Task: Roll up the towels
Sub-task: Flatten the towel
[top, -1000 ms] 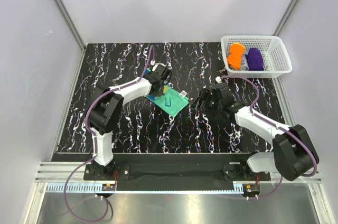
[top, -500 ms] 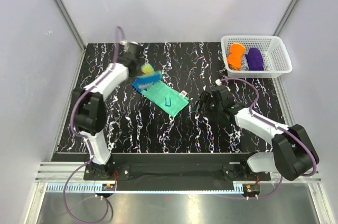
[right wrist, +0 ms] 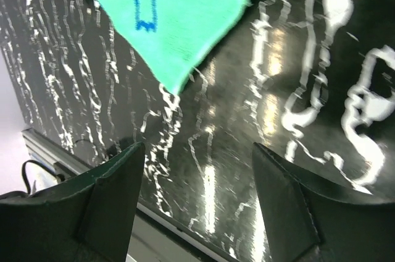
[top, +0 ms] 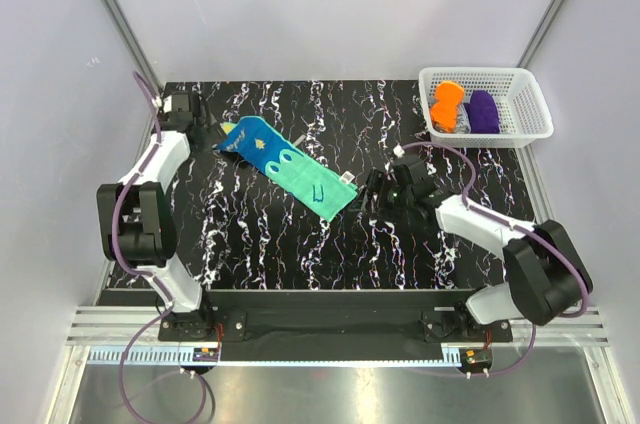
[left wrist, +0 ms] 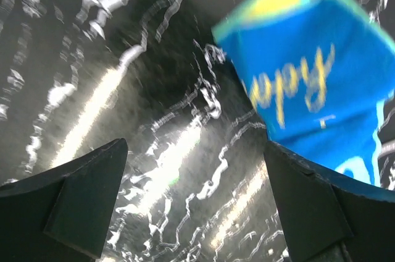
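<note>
We find the teal-and-blue towel (top: 290,166) flat, well left of the white basket (top: 485,72), the left gripper (left wrist: 194,147) spread empty beyond its end farthest from the basket, the right gripper (right wrist: 197,147) spread empty between towel and basket, so we judge rolling is yet to start: pinch a short edge.

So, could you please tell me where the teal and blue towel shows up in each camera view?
Top external: the towel lies diagonally, left of centre.
Left wrist: its blue end, upper right.
Right wrist: its green end, top left.
Shared landmark: the black marbled table under it.
</note>
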Controlling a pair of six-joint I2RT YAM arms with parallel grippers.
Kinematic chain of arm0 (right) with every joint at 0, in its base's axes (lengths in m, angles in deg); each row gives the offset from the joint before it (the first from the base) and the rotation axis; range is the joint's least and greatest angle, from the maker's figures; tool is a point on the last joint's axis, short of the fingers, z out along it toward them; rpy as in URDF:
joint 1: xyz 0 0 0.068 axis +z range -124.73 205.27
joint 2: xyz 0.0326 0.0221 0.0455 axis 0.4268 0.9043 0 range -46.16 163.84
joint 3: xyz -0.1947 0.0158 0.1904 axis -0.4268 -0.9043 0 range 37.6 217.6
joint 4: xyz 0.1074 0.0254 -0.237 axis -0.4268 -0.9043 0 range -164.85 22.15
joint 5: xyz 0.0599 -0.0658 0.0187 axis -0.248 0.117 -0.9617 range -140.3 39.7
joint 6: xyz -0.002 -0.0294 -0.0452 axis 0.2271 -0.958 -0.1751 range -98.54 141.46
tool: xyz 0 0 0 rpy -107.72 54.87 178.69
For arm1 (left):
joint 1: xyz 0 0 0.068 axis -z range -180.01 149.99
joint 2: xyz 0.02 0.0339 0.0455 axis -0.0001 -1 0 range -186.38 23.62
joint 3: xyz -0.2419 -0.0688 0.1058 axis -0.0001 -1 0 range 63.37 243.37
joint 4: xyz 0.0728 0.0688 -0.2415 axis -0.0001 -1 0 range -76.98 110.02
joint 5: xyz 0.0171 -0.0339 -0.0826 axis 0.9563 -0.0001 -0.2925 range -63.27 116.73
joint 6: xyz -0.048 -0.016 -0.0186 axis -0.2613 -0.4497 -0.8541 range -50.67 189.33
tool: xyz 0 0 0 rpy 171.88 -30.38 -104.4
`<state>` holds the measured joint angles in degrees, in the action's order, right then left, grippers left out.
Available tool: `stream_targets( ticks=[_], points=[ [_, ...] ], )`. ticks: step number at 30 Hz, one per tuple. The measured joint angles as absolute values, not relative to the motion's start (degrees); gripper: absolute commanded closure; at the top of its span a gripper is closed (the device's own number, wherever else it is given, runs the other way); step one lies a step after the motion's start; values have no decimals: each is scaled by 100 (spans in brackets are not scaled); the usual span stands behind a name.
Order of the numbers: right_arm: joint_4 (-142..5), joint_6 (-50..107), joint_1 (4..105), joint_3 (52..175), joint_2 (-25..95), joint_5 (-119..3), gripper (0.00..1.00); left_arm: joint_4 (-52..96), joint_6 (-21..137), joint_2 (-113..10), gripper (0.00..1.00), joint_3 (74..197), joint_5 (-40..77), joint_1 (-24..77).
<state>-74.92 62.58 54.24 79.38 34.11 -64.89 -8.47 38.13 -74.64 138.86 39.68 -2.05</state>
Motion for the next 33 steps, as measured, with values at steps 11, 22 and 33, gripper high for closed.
stream_targets(
  ticks=[11,22,33],
  points=[
    [-6821,6577,5575,9057,5491,-6596,33,-222,3573,-7132,3,13138,3424,169],
    [-6856,6680,5601,9258,5660,-6019,36,10,3571,-6365,4,12327,3308,569],
    [-7072,6636,5586,9662,5920,-5580,42,69,3586,-6347,4,12185,3304,608]
  ],
)
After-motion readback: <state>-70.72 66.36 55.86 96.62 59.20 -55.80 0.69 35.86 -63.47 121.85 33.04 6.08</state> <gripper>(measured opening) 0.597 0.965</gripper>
